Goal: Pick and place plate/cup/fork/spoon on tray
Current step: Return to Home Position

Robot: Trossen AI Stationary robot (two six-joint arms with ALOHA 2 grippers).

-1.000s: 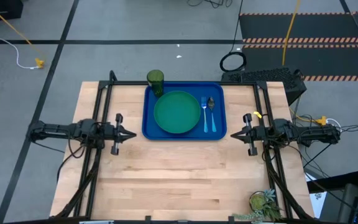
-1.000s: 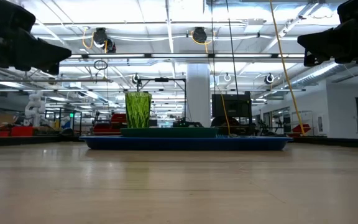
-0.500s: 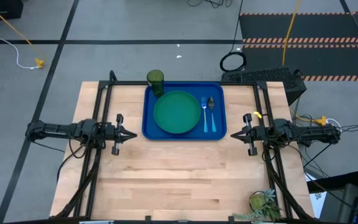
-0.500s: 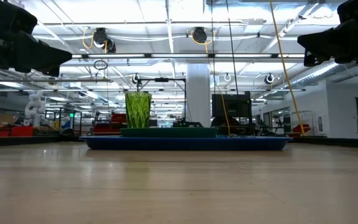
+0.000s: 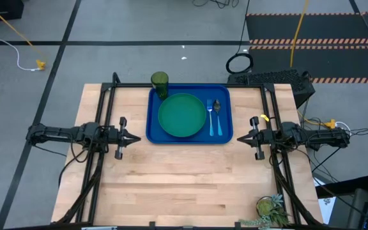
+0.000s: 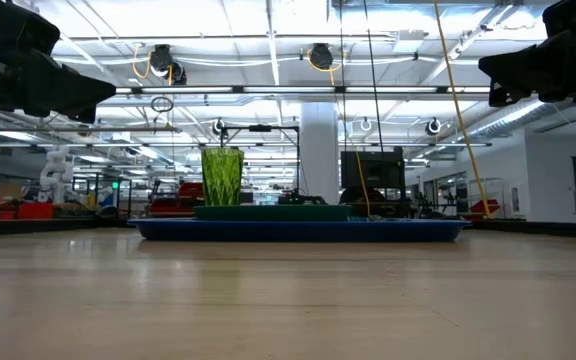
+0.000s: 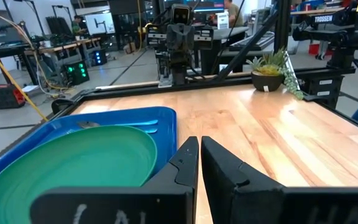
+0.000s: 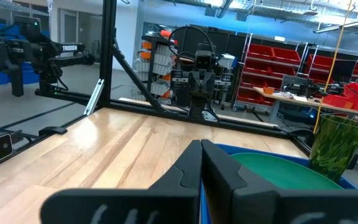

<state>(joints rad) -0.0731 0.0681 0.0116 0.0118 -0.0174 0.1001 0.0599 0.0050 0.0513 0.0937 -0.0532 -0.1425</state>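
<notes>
Bare wood table (image 5: 190, 179) flanks blue tray (image 5: 153, 131)

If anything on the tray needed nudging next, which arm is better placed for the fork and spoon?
The right gripper: the fork and spoon lie along the tray's right side, nearest it. The left gripper sits across the plate. Both are shut and empty.
</notes>
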